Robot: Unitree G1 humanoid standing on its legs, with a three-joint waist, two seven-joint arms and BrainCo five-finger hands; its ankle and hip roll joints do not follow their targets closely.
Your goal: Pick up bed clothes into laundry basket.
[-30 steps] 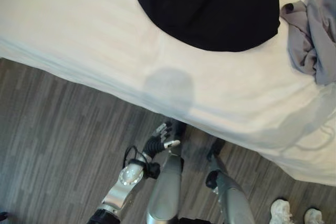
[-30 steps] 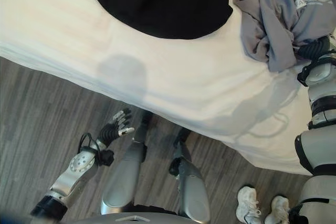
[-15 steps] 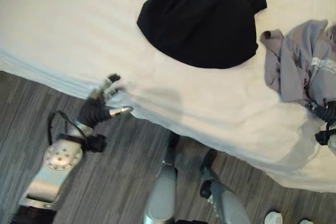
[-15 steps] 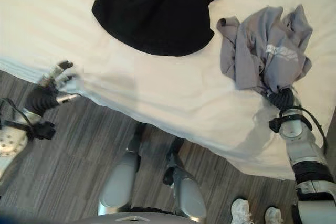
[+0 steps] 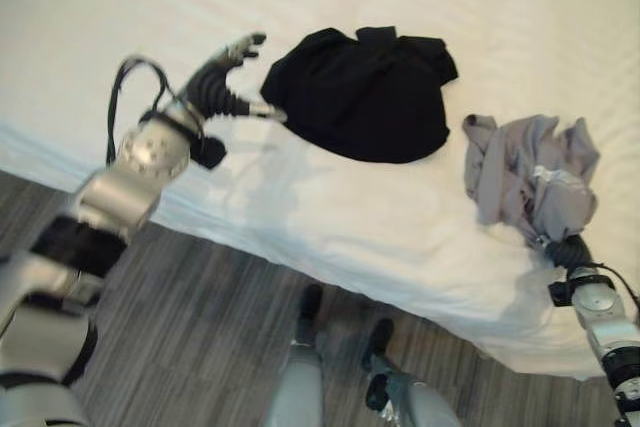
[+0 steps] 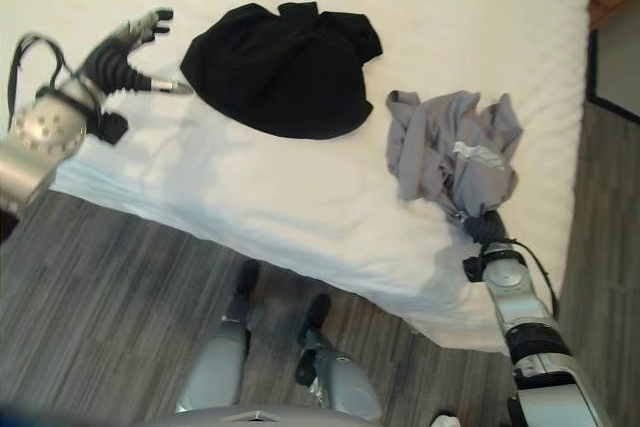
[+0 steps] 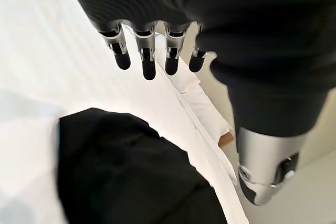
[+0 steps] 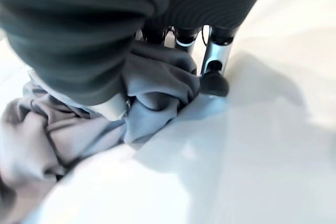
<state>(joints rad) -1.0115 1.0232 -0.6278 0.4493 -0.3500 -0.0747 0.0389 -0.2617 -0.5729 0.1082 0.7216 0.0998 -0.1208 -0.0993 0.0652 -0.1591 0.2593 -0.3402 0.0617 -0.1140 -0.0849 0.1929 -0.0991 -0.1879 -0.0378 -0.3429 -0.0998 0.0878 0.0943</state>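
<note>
Grey garment [image 6: 455,152] near bed [image 6: 330,217] edge

A bed [image 5: 400,227] covered in a white sheet with faint stripes stands on a grey wood-plank floor [image 5: 190,317]. A rounded heap of black clothing [image 5: 360,97] lies near its middle, and a crumpled grey garment [image 5: 530,177] lies apart from it, nearer the bed's edge.

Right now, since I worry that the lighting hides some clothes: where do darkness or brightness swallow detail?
Left eye view: the black garment reads as one dark mass with hardly any folds, against a very bright white sheet. Left wrist view: the same, beyond the open left hand. Right wrist view: the grey garment is shaded where the right hand grips it.
</note>
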